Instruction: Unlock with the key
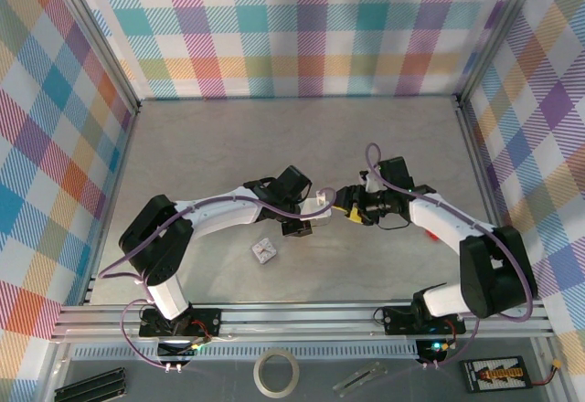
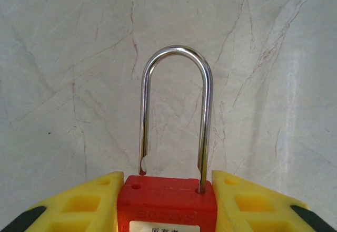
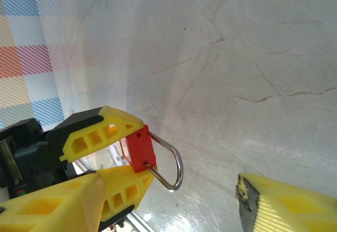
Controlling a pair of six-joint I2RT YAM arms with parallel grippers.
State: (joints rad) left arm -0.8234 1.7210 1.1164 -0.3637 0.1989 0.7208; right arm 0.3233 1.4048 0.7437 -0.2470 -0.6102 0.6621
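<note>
- The bench (image 1: pixel 274 137) lies bare beyond both sets of jaws. The plaid walls (image 1: pixel 302 27) and the metal frame rails (image 1: pixel 114 64) stand well apart from them on every side.
- A small pale object (image 1: pixel 264 252) lies on the bench to the near side of the left jaws, apart from them.
- Left jaws: partly closed, with yellow fingers (image 2: pixel 89 203) pressed on either side of the red padlock (image 2: pixel 168 200), held above the bench.
- The steel shackle (image 2: pixel 176 50) points straight out ahead of the left jaws. One leg sits in the red body; the other leg's notched end stands just above it.
- Right jaws: spread wide, fingers (image 3: pixel 295 205) gripping nothing. The padlock sits just ahead of them, untouched.
</note>
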